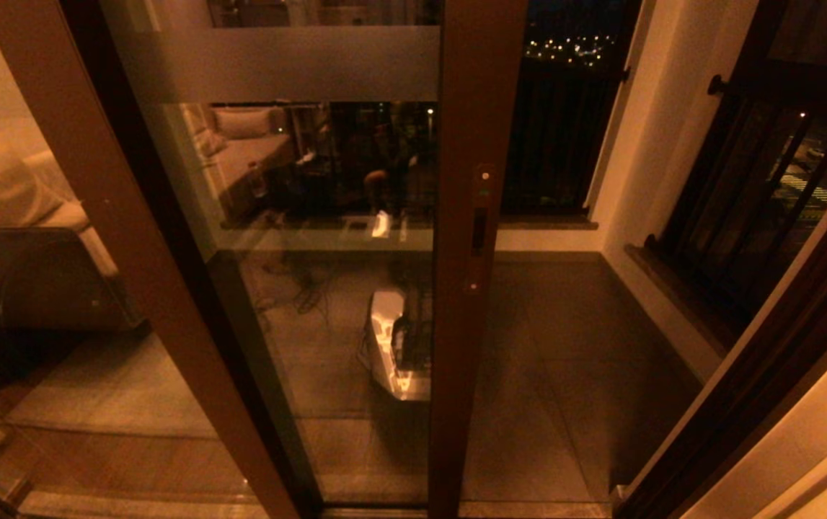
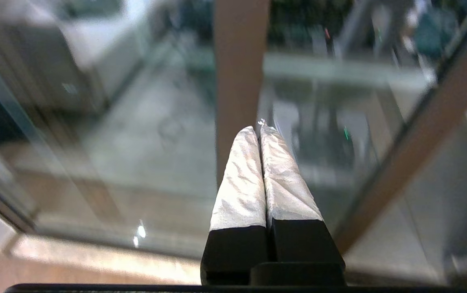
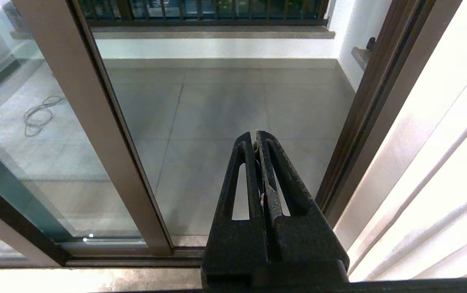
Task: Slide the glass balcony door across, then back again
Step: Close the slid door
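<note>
The glass balcony door [image 1: 326, 303] has a frosted band [image 1: 290, 65] near its top. Its dark brown stile [image 1: 467, 346] stands mid-view and carries a slim recessed handle [image 1: 480, 231]. To the right of the stile the doorway is open onto the balcony. Neither gripper shows in the head view. In the left wrist view my left gripper [image 2: 259, 129] is shut, its white-wrapped fingers [image 2: 241, 179] pressed together and empty, pointing at a brown door stile [image 2: 239, 73] with glass around it. My right gripper [image 3: 255, 135] is shut and empty, facing the open gap beside the door stile [image 3: 95, 122].
A second brown-framed glass panel [image 1: 117, 238] slants at the left, with a sofa [image 1: 16, 216] showing in it. The dark door jamb [image 1: 781, 346] and a pale wall bound the opening on the right. A cable [image 3: 38, 116] lies on the tiled balcony floor [image 3: 225, 110] below the railing [image 1: 557, 137].
</note>
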Available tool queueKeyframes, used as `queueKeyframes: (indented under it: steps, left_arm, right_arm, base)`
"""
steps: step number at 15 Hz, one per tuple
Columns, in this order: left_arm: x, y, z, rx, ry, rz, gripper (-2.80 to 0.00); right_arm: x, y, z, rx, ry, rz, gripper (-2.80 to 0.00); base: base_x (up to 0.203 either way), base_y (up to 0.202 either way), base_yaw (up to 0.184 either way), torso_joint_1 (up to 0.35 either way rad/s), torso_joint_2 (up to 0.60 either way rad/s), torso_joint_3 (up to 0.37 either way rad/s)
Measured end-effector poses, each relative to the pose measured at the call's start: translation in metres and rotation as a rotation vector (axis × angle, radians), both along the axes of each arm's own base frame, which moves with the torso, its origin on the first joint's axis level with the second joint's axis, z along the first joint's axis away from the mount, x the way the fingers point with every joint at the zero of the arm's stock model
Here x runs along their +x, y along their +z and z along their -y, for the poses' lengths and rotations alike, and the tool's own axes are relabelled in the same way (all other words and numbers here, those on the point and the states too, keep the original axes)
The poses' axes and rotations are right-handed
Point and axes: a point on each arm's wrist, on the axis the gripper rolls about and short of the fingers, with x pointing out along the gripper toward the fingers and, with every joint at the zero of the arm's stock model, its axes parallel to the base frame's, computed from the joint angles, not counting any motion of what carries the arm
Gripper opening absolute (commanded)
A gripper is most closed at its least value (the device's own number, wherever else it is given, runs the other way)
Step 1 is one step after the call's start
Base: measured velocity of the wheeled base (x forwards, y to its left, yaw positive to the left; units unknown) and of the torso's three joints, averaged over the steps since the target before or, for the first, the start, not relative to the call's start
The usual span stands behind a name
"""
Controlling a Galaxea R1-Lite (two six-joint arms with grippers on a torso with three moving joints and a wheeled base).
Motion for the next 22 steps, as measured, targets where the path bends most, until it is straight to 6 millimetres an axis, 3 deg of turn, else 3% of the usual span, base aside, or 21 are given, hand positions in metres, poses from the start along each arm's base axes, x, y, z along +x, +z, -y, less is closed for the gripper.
queueKeyframes:
  steps: [3,9,12,17,22]
  left_arm:
    - [0.000,-0.021,0.002,0.014,-0.146,-0.037,-2.80]
    - [-0.004,-0.036,-0.002,0.060,-0.312,0.018,-2.80]
    - [-0.002,-0.080,-0.003,0.059,-0.303,-0.026,-2.80]
    - [0.033,-0.159,-0.007,0.106,-0.166,-0.048,-2.80]
    - [0.038,-0.170,-0.008,0.012,-0.089,0.005,-2.80]
  right_arm:
    - [0.000,0.000,0.000,0.000,0.000,0.000,-2.80]
    - [0.000,0.000,0.000,0.000,0.001,0.000,-2.80]
    - [0.000,0.000,0.000,0.000,0.000,0.000,-2.80]
    - [0.000,0.000,0.000,0.000,0.000,0.000,-2.80]
    - [0.000,0.000,0.000,0.000,0.001,0.000,-2.80]
  base:
    - [0.000,0.000,0.000,0.000,0.00,0.000]
    - [0.000,0.000,0.000,0.000,0.00,0.000]
    - [0.000,0.000,0.000,0.000,0.00,0.000]
    - [0.000,0.000,0.000,0.000,0.00,0.000]
    - [0.000,0.000,0.000,0.000,0.00,0.000]
